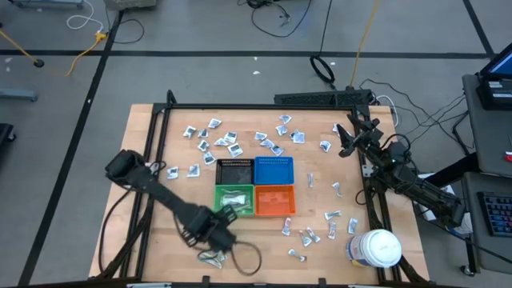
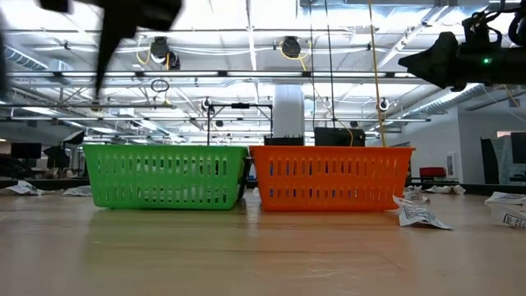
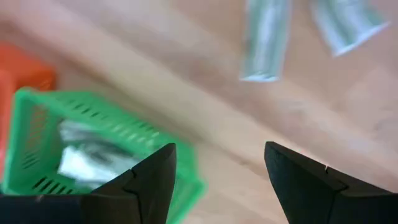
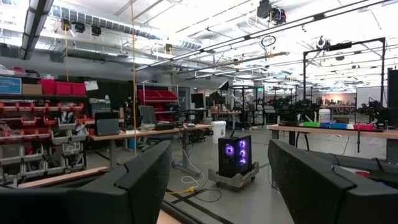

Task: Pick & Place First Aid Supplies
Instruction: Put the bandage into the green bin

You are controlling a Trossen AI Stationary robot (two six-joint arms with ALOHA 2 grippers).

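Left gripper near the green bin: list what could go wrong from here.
1. The left gripper is open and empty close beside the green bin; a low pass could nudge the bin against the orange bin.
2. Two packets lie near the table's front edge; a clumsy grasp might push them off.

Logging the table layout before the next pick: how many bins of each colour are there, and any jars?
Black bin: 1
Blue bin: 1
Green bin: 1
Orange bin: 1
White jar: 1
Total: 5
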